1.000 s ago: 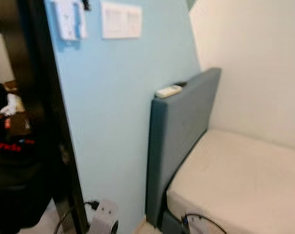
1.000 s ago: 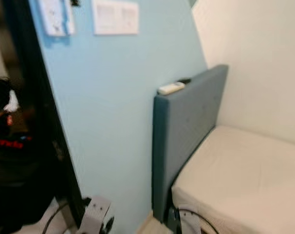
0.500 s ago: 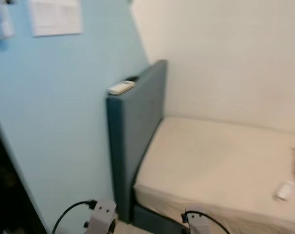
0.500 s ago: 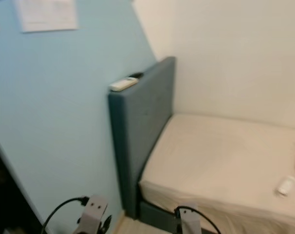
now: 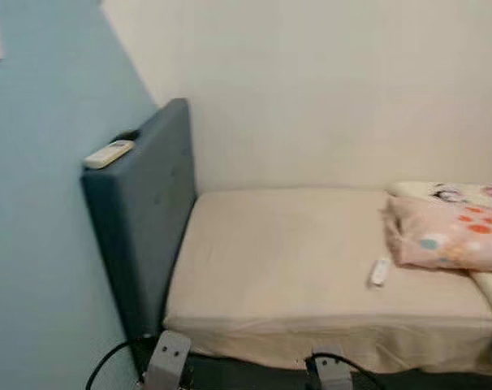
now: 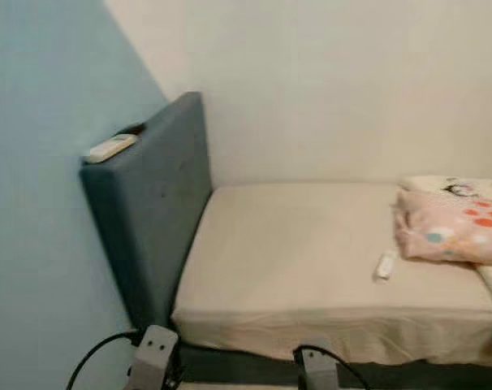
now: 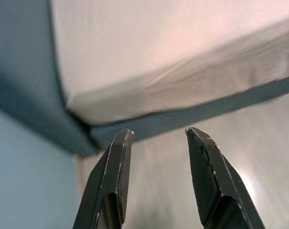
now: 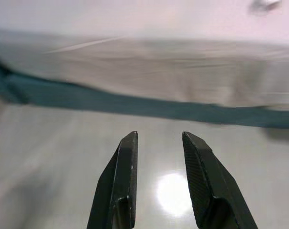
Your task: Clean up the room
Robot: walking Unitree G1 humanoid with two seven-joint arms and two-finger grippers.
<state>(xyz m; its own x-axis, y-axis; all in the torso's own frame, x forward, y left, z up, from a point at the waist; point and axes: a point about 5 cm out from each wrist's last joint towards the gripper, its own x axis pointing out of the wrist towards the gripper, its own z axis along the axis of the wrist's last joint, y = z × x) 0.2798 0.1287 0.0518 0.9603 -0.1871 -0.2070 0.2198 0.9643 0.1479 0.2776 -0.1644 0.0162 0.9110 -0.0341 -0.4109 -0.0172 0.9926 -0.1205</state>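
Cream mattress [image 5: 287, 260] carries a small white remote [image 5: 380, 271] near its front edge beside the pink pillow [image 5: 449, 236], both grippers, left gripper [image 7: 159, 136] and right gripper [image 8: 159, 138], are held released and low, so a blurred approach risks the remote being knocked off.

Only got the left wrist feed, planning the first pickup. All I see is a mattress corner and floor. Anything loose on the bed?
Observer: Yes, a small white remote lies on the mattress, beside a pink patterned pillow at the robot's right.
Operator: Anything else to tidy?
Observer: A second white remote sits on top of the blue headboard, at the robot's left.
Operator: Is the right gripper busy?
Observer: No. The right gripper is open and holds nothing, low over the glossy floor in front of the bed base.
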